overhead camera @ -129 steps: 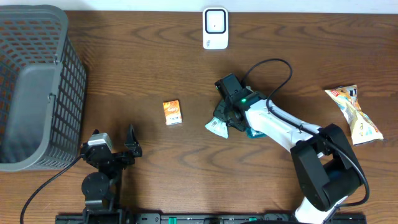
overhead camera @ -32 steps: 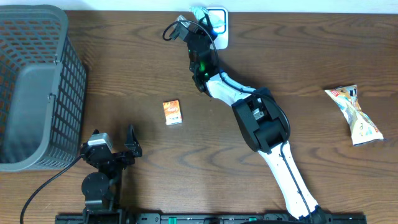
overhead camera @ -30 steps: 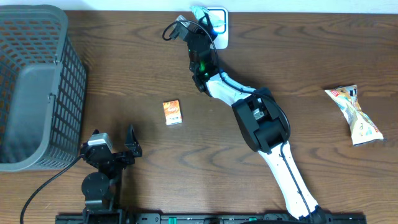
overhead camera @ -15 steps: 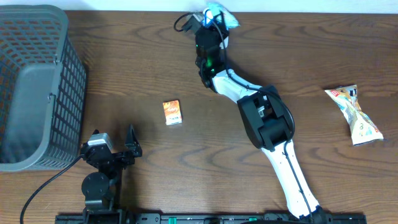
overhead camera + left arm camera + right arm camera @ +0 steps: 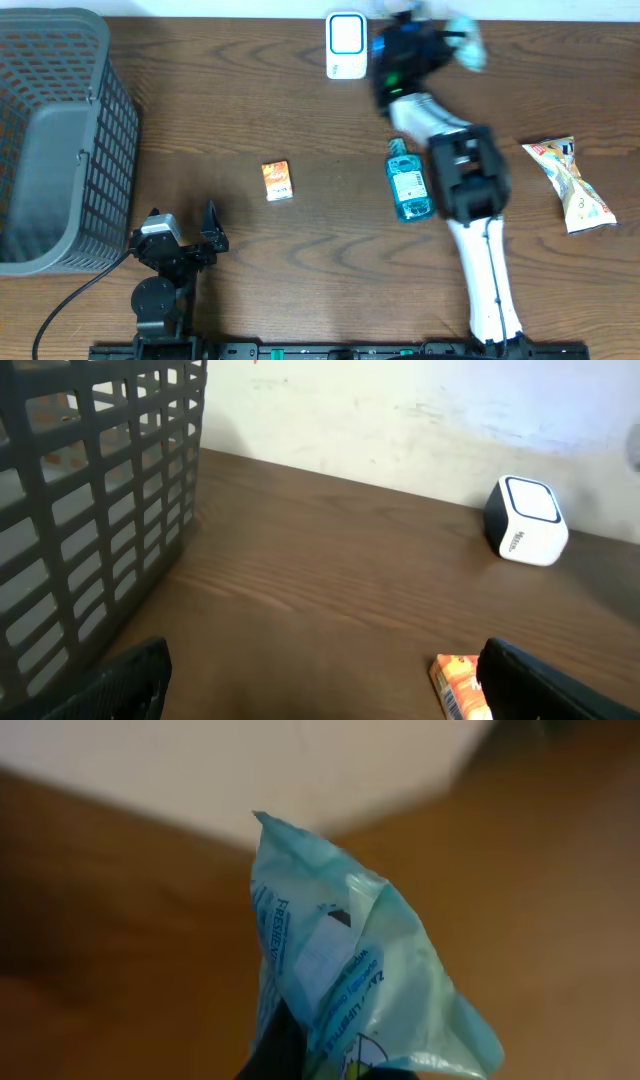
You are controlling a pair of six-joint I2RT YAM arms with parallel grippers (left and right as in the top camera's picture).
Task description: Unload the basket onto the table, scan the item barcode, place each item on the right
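The item, a pale teal plastic packet point(image 5: 350, 970) with blue print, hangs pinched in my right gripper point(image 5: 330, 1062), which is shut on its lower end. From overhead the packet point(image 5: 468, 42) is blurred at the table's far edge, just right of the white barcode scanner point(image 5: 346, 45), with the right gripper point(image 5: 440, 36) beside it. The packet's barcode does not show. My left gripper point(image 5: 183, 228) rests open near the front left. In its wrist view the left gripper point(image 5: 320, 685) holds nothing, with the scanner point(image 5: 525, 520) far ahead.
A grey basket point(image 5: 60, 140) fills the left side. A small orange box point(image 5: 277, 181) lies mid-table, close to the left gripper's right finger point(image 5: 550, 680). A blue bottle point(image 5: 407, 180) lies beside the right arm. A snack bag point(image 5: 573, 185) lies at far right.
My right arm has swung the packet from mid-table, across the scanner, to its right. The blue bottle now shows on the table. The left arm is still.
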